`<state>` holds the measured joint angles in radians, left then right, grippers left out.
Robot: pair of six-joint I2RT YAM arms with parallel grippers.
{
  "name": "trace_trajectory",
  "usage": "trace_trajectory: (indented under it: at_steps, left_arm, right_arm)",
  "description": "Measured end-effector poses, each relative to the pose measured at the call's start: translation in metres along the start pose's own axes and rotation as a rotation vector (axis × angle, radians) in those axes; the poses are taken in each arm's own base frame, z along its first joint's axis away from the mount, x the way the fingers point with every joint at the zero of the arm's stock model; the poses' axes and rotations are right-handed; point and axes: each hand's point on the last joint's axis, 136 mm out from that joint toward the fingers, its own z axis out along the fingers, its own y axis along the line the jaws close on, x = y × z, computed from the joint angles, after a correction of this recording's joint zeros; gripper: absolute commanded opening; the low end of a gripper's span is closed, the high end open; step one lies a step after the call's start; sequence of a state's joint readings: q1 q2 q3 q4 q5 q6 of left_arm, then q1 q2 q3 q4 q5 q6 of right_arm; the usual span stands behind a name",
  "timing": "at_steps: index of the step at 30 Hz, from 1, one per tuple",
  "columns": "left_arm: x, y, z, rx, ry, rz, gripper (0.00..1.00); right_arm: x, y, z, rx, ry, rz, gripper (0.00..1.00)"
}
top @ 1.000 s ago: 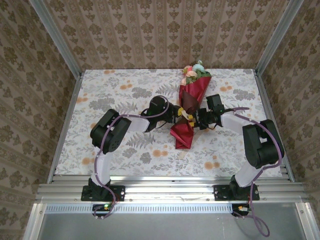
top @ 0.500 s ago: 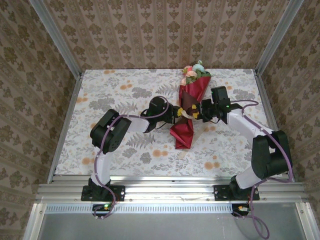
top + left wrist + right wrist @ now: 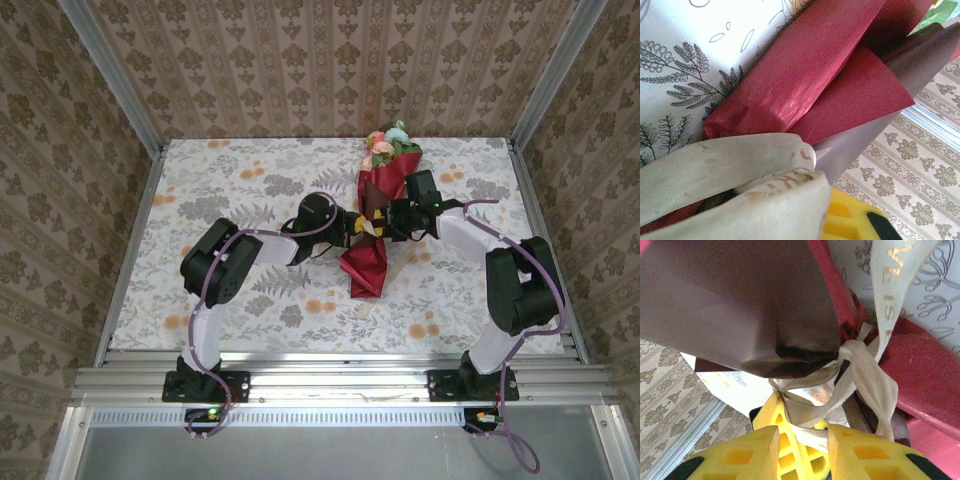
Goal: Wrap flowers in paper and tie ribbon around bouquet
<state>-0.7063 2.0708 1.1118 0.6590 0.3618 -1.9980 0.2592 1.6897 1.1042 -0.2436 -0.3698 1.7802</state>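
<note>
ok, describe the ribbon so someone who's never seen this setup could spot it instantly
Start at the red paper bouquet lying mid-table on the floral cloth, blooms toward the far edge. At its waist, where the left gripper and right gripper meet, sits the ribbon. It is a cream woven strip with gold lettering, knotted around the paper: the one pale, floppy band against the red.

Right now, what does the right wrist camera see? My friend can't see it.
A cream ribbon is knotted around red paper, and one loop runs down between the yellow fingers of the right pincer. A dark maroon flap of the paper hangs above the knot.
</note>
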Motion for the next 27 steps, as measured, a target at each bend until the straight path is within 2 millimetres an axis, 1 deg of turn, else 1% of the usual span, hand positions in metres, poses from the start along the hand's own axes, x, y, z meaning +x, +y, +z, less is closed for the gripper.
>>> trace_trajectory:
  at_steps: [7, 15, 22, 27]
  left_arm:
    - [0.0, 0.0, 0.0, 0.0, -0.001, 0.0, 0.0]
    - [0.0, 0.0, 0.0, 0.0, -0.001, -0.001, 0.0]
    - [0.0, 0.0, 0.0, 0.0, -0.001, -0.001, 0.0]
    - [0.0, 0.0, 0.0, -0.001, 0.0, -0.001, 0.0]
  right_arm:
    - [-0.003, -0.01, 0.003, 0.021, -0.007, 0.036, 0.34]
    - [-0.004, -0.015, 0.005, 0.032, -0.01, 0.057, 0.34]
    - [-0.009, -0.018, 0.019, 0.04, -0.011, 0.076, 0.34]
    - [-0.011, -0.018, 0.024, 0.038, -0.014, 0.09, 0.18]
